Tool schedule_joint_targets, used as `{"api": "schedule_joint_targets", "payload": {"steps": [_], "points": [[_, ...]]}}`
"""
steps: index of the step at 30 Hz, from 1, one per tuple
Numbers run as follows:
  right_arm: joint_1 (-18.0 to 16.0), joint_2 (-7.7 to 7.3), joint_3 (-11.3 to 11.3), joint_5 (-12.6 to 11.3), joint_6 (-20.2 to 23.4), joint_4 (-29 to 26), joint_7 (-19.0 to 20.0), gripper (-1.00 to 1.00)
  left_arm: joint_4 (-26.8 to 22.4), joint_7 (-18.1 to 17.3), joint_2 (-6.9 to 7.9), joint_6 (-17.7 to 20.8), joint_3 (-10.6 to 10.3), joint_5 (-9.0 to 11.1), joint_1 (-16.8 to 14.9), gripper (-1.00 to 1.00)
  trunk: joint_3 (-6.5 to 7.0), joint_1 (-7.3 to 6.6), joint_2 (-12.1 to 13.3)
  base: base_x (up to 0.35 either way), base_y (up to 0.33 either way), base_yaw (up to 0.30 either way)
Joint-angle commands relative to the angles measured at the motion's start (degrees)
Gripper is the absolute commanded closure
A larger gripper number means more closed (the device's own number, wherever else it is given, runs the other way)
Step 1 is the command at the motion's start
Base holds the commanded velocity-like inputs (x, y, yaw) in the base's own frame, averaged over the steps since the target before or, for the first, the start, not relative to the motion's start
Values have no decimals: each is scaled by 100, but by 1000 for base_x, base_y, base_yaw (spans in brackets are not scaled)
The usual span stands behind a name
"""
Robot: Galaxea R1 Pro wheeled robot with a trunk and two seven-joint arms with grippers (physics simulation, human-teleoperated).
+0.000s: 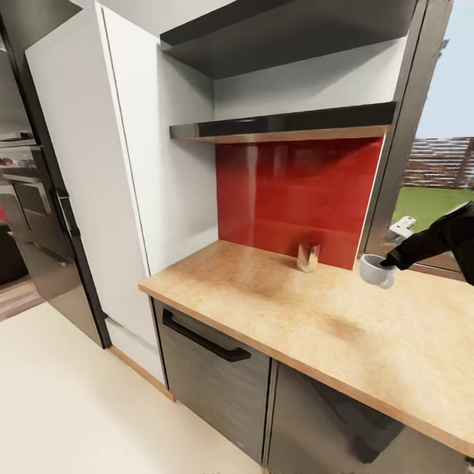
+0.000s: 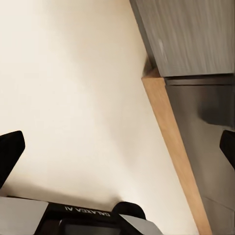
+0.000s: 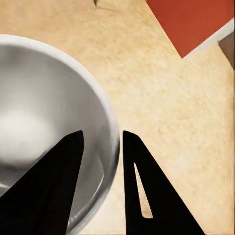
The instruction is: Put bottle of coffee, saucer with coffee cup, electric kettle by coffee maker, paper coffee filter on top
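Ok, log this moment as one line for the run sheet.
phase: carrying | right gripper: shut on coffee cup rim, above countertop | left gripper: open, over floor | saucer: not placed here

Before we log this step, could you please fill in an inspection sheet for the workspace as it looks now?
Surface: light-wood countertop over grey cabinet fronts.
Job's things: coffee cup held in the air above the countertop; one finger inside the rim, the other outside.
Clutter: small shiny container standing by the red backsplash.
Grippers: right gripper shut on the cup's rim; left gripper open, over the floor beside the cabinet base.
Cables: nothing seen.
Surroundings: black shelf, built-in oven, window.
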Motion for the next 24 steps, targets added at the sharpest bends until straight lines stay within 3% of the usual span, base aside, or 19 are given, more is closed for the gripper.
{"api": "schedule_joint_targets", "payload": {"steps": [1,9,24], "points": [[-5,-5,10,44,60,-5,60,100,-2,-22,2,59,9,39,-3,-100,-6,-1,-4,-105,-255,-43],[-5,-5,10,44,60,-3,60,100,-1,-18,2,59,10,39,-3,-100,4,-1,-4,-106,-242,-137],[-5,-5,10,44,60,13,60,100,-1,-18,2,59,10,38,-3,-100,39,-1,-4,-44,-45,-254]]}}
